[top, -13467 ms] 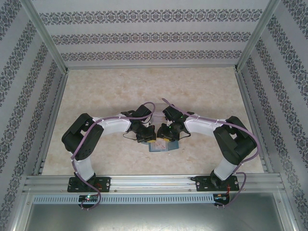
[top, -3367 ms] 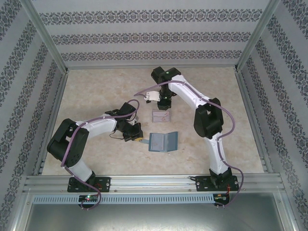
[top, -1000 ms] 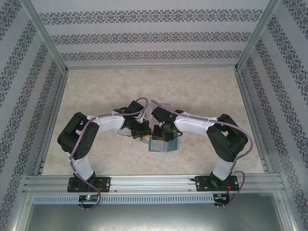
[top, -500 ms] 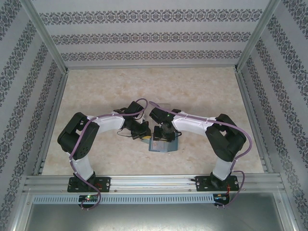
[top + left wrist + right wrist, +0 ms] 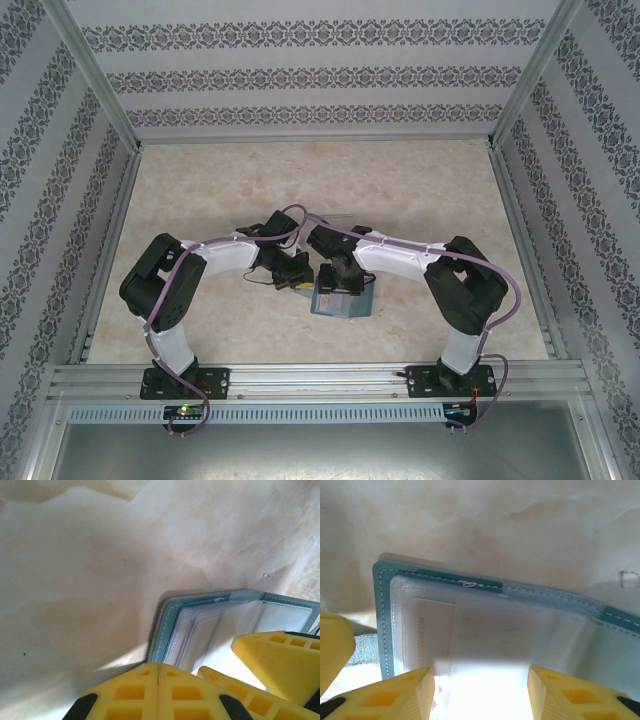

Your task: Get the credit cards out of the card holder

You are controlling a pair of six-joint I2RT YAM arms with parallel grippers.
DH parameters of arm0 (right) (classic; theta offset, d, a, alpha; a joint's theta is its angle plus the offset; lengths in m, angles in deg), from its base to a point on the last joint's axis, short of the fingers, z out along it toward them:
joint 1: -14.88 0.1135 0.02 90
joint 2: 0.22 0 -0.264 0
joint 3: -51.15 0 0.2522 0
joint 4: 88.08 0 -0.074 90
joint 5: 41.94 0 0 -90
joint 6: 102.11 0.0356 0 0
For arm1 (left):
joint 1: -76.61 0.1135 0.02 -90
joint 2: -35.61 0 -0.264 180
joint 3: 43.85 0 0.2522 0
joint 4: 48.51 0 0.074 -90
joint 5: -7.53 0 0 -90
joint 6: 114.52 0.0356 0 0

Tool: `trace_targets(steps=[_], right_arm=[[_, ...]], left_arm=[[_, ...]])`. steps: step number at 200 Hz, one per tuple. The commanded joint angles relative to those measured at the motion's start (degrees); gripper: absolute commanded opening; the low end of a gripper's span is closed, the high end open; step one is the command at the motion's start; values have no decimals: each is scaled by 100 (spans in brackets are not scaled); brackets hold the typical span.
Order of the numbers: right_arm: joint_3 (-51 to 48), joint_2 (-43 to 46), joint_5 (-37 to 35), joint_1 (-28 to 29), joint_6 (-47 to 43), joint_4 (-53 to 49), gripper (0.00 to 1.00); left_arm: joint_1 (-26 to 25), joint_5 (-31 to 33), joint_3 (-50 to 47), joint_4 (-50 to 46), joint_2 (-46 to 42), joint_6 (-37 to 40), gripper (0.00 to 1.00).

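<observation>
1. One teal-blue folding wallet [image 5: 341, 305] lies open on the beige marbled table [image 5: 420, 200], between the two grippers.
2. One whitish printed card [image 5: 432, 635] shows inside its clear sleeves [image 5: 520, 640].
3. The left gripper [image 5: 157, 692] has its yellow fingers pressed together at the wallet's edge.
4. The right gripper [image 5: 481, 695] has its fingers spread apart, straddling the sleeves.

I read the card holder [image 5: 505, 635] as stitched, leather-like, with glossy clear plastic sleeves — table [image 5: 200, 190] smooth, matt.
</observation>
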Motion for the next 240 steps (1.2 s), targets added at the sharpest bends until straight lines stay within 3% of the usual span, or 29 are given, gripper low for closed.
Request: trace_targets(steps=[1, 106, 162, 240], right_arm=[[137, -83, -227, 65, -55, -274, 54], [78, -339, 24, 70, -40, 181, 52], [351, -387, 292, 82, -212, 370, 44], [282, -100, -5, 79, -363, 96, 26]], left_arm=[[-67, -56, 13, -91, -23, 109, 0], [-67, -65, -3, -40, 13, 92, 0], [-68, -40, -23, -52, -95, 53, 0], [-75, -39, 144, -212, -215, 39, 0]])
